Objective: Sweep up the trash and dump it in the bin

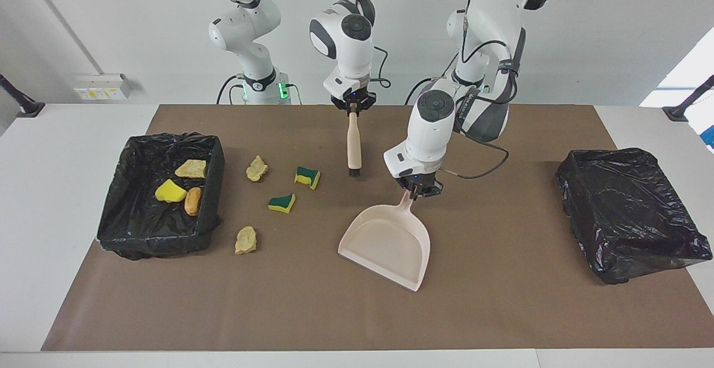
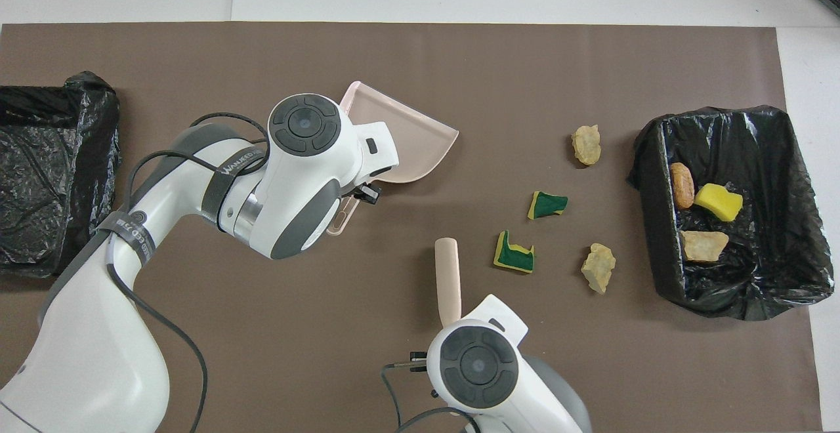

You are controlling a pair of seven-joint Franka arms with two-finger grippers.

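Loose trash (image 1: 281,203) well apart from the dustpan-gripping left claw (image 1: 419,192)

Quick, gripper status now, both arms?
Left gripper: shut on the dustpan handle.
Right gripper: shut on the hand brush handle.

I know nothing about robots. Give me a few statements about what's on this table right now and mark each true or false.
1. The left gripper is shut on the handle of the beige plastic dustpan. True.
2. The right gripper holds a sponge. False: it grips the beige hand brush with black bristles.
3. Three trash pieces lie in the black-lined bin at the right arm's end. True.
4. The dustpan already holds trash. False: it is empty.
5. Four pieces lie on the brown mat. True.
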